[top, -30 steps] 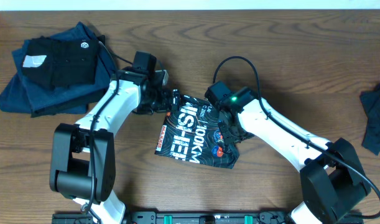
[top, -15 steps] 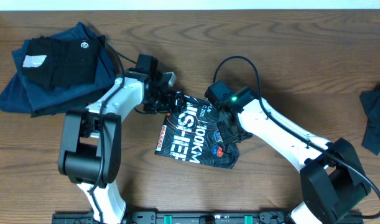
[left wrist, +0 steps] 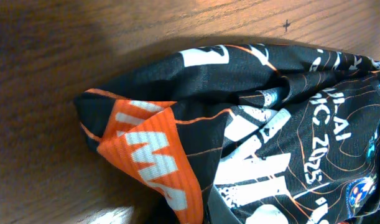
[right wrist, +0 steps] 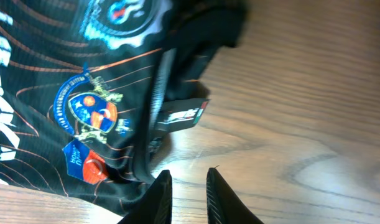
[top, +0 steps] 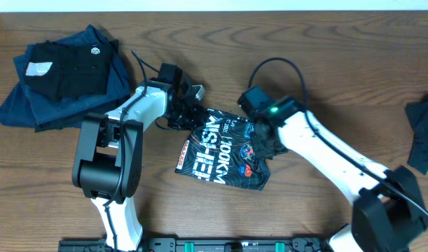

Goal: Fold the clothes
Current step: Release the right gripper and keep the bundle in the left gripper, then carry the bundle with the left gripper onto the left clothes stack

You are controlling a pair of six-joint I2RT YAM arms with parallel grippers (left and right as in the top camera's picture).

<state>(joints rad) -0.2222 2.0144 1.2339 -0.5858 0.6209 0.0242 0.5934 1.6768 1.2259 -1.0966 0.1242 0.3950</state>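
Note:
The black T-shirt (top: 224, 154) with white lettering and thin orange lines lies crumpled on the wooden table, mid-frame in the overhead view. My left gripper (top: 192, 113) is at its upper-left edge, shut on the fabric. In the left wrist view the shirt's orange band (left wrist: 149, 158) runs down into the jaws. My right gripper (top: 264, 143) hovers over the shirt's right side. The right wrist view shows its fingers (right wrist: 162, 193) slightly apart, with bare wood between them, just beside the shirt's edge (right wrist: 84, 93). They hold nothing.
A pile of dark blue and black clothes (top: 59, 77) lies at the table's far left. Another dark garment (top: 424, 133) hangs in at the right edge. A small label (right wrist: 180, 115) sticks out of the shirt near my right fingers.
My left gripper has gone from wide open to shut on the shirt's upper-left edge, its arm swinging a little to the right. My right arm has shifted slightly right.

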